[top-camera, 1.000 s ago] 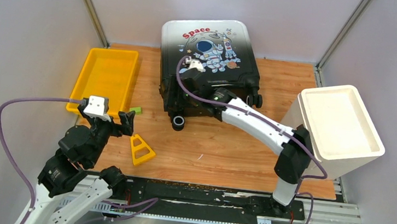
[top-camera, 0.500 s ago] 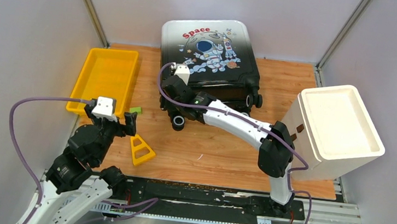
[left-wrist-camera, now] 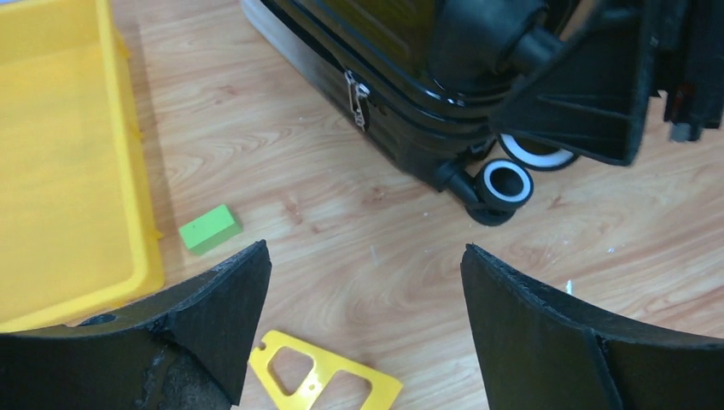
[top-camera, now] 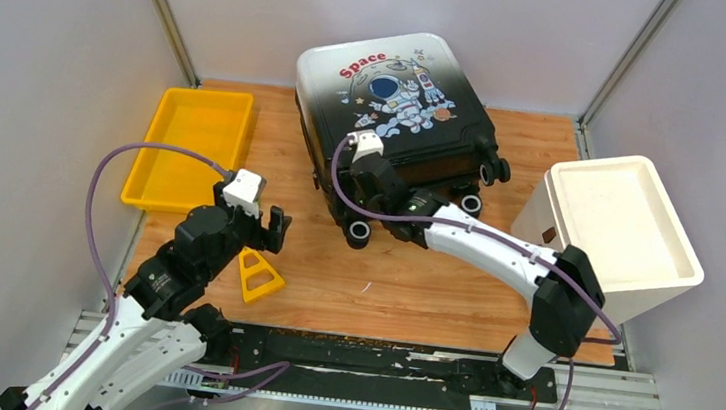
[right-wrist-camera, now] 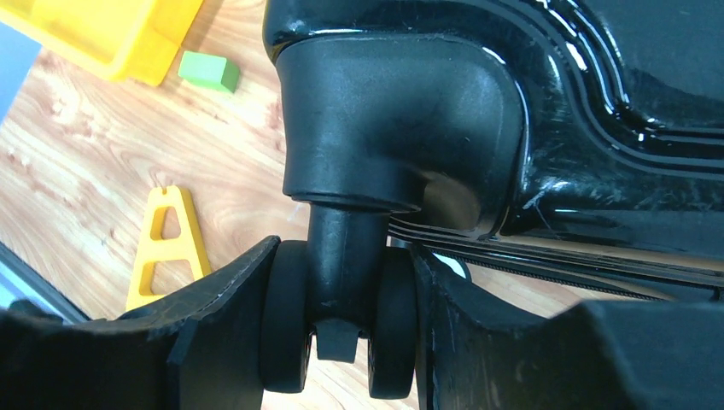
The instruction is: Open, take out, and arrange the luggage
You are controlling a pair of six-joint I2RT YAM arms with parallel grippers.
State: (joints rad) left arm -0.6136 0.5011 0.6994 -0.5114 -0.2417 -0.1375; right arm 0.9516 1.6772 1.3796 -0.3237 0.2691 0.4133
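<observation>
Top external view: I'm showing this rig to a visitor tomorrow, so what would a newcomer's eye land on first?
The small hard-shell suitcase, black fading to white with a cartoon astronaut and red "Space" print, lying closed at the back centre of the wooden table, dominates. Next, the right claw clamped on one black caster wheel at its near end, while the left claw hangs open near a flat yellow plastic triangle.

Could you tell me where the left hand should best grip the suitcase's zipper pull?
Probably the metal tab hanging on the left side wall of the luggage, approached from the left with the open left hand: it is thin and faces that side.
</observation>
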